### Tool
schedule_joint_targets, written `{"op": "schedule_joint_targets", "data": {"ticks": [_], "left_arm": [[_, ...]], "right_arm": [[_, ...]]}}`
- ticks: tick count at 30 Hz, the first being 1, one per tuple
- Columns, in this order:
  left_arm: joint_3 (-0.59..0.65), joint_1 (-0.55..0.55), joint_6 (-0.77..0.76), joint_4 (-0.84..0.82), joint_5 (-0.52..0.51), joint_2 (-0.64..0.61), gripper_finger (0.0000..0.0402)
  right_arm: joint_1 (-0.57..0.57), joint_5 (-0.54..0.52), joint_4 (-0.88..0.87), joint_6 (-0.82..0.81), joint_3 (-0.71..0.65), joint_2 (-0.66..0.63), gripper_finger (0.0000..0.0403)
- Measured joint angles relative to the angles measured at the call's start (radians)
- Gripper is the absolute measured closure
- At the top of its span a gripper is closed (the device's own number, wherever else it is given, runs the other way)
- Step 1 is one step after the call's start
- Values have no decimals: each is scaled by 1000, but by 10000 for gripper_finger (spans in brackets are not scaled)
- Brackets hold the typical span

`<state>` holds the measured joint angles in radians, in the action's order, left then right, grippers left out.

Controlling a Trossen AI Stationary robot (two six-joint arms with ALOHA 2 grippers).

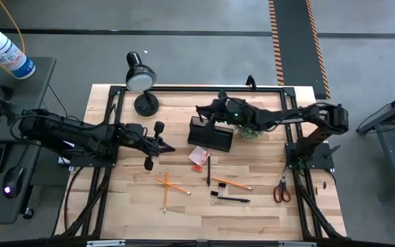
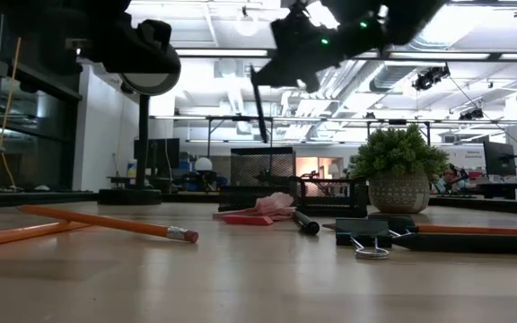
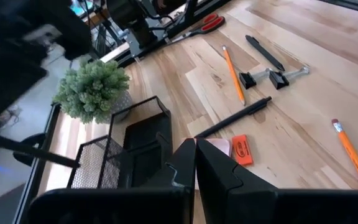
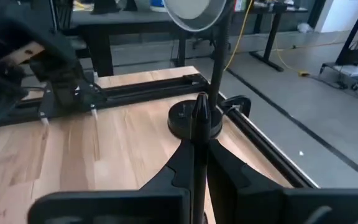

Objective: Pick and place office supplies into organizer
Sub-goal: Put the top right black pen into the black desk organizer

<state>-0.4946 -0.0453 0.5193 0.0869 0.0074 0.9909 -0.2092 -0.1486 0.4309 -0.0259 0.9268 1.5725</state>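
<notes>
Pinching a black pen (image 4: pixel 199 124), right gripper (image 4: pixel 199 146) hangs over organizer (image 1: pixel 210 135).

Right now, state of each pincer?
Left pincer: closed, holding nothing, above the table left of the organizer.
Right pincer: closed on a black pen, held above the organizer.

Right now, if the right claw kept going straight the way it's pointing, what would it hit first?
Probably the black desk lamp. The right gripper, shut on a thin black pen, points at the lamp's round base and upright stem across bare wooden table. Depth is unclear, so it might pass just above the base.
</notes>
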Motion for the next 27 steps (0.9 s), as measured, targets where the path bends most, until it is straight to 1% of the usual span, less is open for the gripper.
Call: {"op": "schedule_joint_targets", "data": {"ticks": [6,9,12,15,21,27], "left_arm": [[0,0,7,30,0,0,399],[0,0,7,31,0,0,399],[0,0,8,31,0,0,399],[0,0,8,31,0,0,399],[0,0,27,33,0,0,399],[0,0,34,33,0,0,399]], "right_arm": [[0,-13,169,-30,-147,-54,386],[0,-33,245,-32,-201,-52,382],[-3,-46,303,-68,-237,-48,375],[-9,-54,314,-90,-258,-47,367],[-11,-42,318,-114,-258,-47,353],[-16,-45,291,-134,-258,-47,353]]}}
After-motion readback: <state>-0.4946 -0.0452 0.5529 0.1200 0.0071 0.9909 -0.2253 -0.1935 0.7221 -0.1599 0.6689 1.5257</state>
